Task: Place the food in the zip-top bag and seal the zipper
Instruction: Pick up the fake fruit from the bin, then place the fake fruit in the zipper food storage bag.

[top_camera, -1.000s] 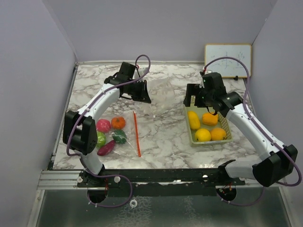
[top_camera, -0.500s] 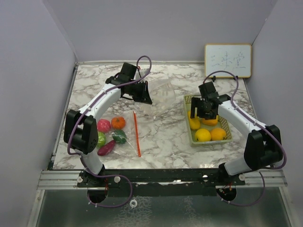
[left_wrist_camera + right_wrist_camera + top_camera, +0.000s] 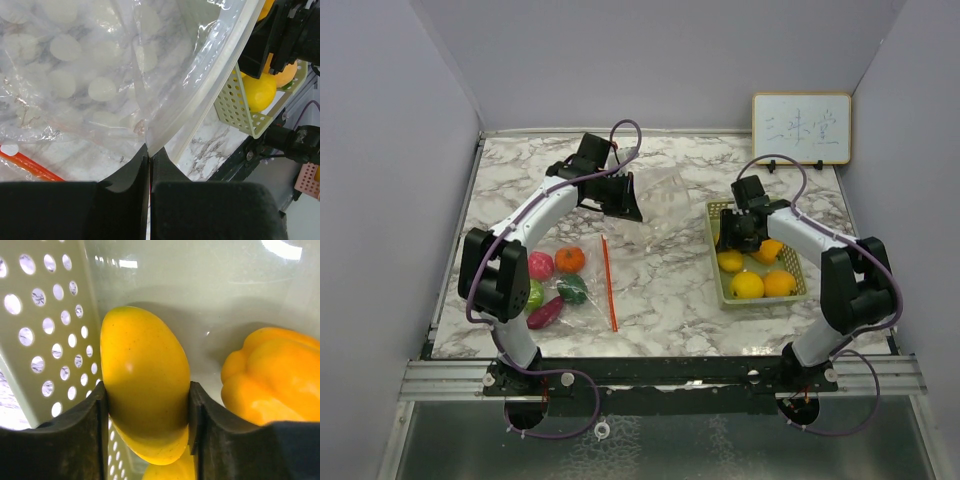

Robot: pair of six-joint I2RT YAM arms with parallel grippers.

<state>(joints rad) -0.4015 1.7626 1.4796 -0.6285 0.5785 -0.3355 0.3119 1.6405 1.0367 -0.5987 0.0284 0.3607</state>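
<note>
A clear zip-top bag (image 3: 662, 192) lies at the table's middle back, and my left gripper (image 3: 626, 207) is shut on its whitish edge (image 3: 150, 152). An orange-red zipper strip (image 3: 609, 284) lies on the table below it. Pink (image 3: 540, 265), orange (image 3: 570, 259), dark green (image 3: 572, 289) and purple (image 3: 545, 313) food lies left of that strip. My right gripper (image 3: 735, 243) is down in the pale green basket (image 3: 765, 302). Both of its pads touch a yellow fruit (image 3: 142, 355), one on each side (image 3: 146, 390). An orange-yellow pepper (image 3: 270, 375) sits just to the right.
More yellow (image 3: 748, 285) and orange (image 3: 780, 283) fruit fills the basket's near end. A whiteboard (image 3: 802, 128) leans on the back wall at the right. Side walls close in the marble table (image 3: 670, 300).
My right arm has swung left and down into the basket, and its jaws have closed in around the yellow fruit. The left arm has held still with the bag edge.
</note>
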